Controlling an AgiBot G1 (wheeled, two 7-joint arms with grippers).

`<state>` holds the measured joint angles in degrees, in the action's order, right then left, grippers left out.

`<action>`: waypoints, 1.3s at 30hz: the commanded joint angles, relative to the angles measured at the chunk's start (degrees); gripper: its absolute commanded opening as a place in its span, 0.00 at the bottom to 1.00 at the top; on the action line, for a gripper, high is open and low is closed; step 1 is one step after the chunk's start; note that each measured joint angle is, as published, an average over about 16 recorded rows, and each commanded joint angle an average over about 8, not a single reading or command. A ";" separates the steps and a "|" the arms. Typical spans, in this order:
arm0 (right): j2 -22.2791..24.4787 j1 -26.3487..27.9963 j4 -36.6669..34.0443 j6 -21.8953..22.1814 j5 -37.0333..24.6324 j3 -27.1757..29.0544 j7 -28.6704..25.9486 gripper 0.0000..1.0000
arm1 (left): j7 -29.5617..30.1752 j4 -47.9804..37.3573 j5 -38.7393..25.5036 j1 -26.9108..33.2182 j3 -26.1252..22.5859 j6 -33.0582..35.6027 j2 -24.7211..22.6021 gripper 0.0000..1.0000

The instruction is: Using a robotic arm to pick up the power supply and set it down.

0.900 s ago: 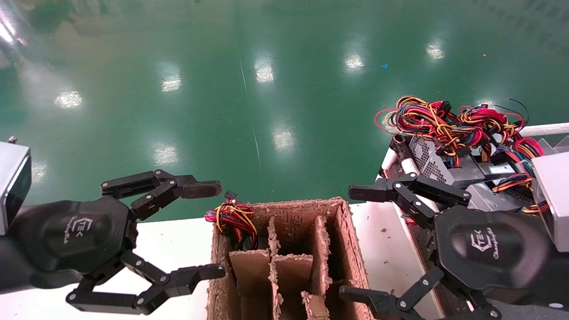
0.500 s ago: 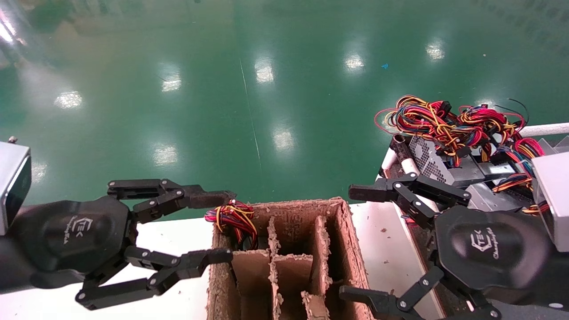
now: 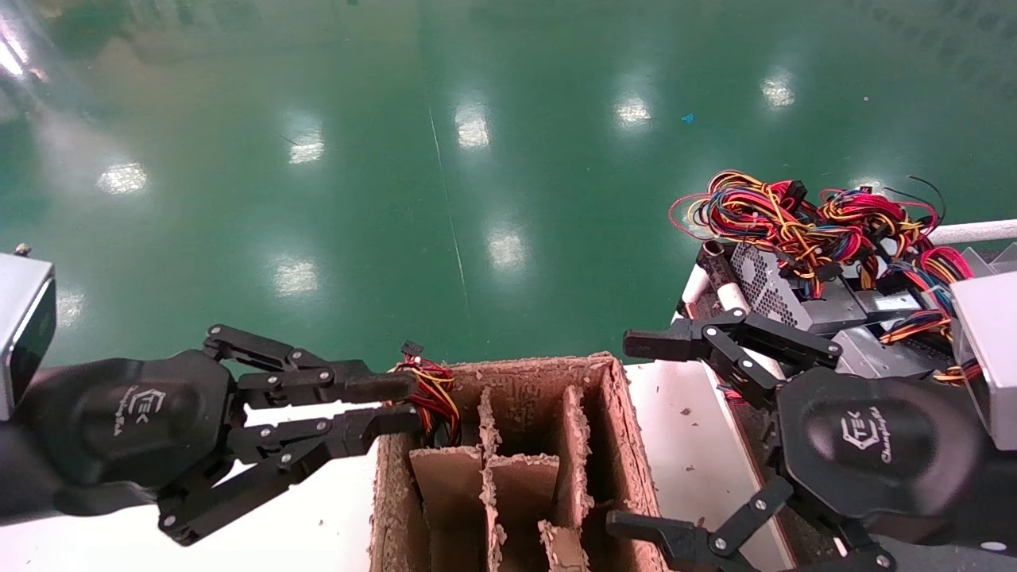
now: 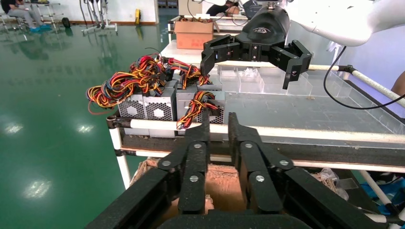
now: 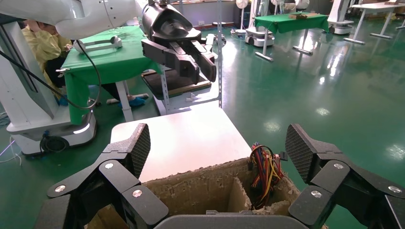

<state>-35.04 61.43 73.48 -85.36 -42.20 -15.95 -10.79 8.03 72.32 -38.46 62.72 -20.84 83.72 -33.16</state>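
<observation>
Only the power supply's banded bundle of red, yellow and black wires (image 3: 431, 395) (image 5: 265, 172) shows, sticking out of the far-left compartment of a cardboard box (image 3: 621, 445); its grey body is hidden inside. My left gripper (image 3: 407, 401) (image 4: 218, 119) hovers at the box's left edge, its tips just beside the bundle. It is shut to a slim gap, with nothing seen between the fingers. My right gripper (image 3: 628, 433) (image 5: 218, 145) hangs wide open over the box's right side, holding nothing.
The divided box stands on a white table (image 3: 687, 445). A rack at the right carries several grey power units with bushy wire sprays (image 3: 794, 290) (image 4: 148, 105). Green floor lies beyond the table's far edge.
My left gripper's fingers have closed from wide open to nearly together, but the hand has stayed in place. The right arm has not moved.
</observation>
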 commanded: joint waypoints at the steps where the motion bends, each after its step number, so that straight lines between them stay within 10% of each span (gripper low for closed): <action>1: 0.03 0.00 -0.01 -0.05 0.06 0.02 0.02 1.00 | 0.00 0.00 0.00 0.00 0.00 0.00 0.00 0.00; 7: -0.67 0.02 -0.35 1.47 -1.44 -0.60 -0.27 1.00 | 0.00 -0.01 0.00 0.00 0.00 0.00 0.00 0.07; 15: -5.76 2.68 -3.20 5.53 -7.98 -4.60 -1.79 1.00 | -0.01 -0.01 0.00 0.00 -0.01 0.00 0.00 1.00; 37: -17.19 6.31 -9.19 13.23 -21.08 -12.89 -4.40 1.00 | -0.02 -0.04 0.01 -0.01 -0.01 -0.03 0.01 1.00; 39: -19.39 7.14 -10.66 14.36 -23.27 -14.26 -4.39 0.81 | -0.02 -0.04 0.01 0.00 -0.01 -0.03 0.01 1.00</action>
<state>-54.25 68.26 63.15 -70.77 -65.13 -29.80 -14.43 8.02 72.28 -38.45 62.71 -20.85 83.69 -33.14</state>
